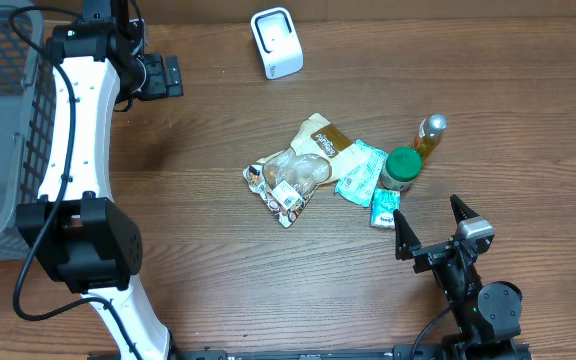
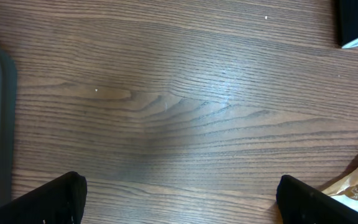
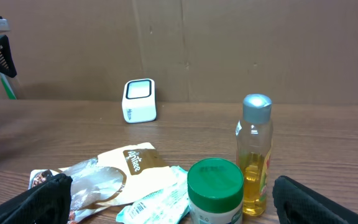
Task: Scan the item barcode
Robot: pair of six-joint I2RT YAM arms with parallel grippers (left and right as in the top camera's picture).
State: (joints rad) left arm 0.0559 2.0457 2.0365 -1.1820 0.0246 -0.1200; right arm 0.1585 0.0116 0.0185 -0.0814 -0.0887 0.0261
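Wood-grain table (image 1: 218, 270), cardboard wall (image 3: 260, 43) behind; left tool (image 2: 182, 196) and right tool (image 1: 429, 214) gape wide, empty.

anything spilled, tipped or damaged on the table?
Nothing stands out. The clear bottle of yellow liquid and green-lidded jar stand upright and capped; the crinkled snack pouches overlap in a loose pile, no spill visible on the wooden table.

Overhead looks straight down on the whole table (image 1: 218, 290). Left wrist faces down, close to the wood. Right wrist sits low, looking across; shares scanner (image 3: 140, 99) and bottle (image 3: 254, 162) with overhead.
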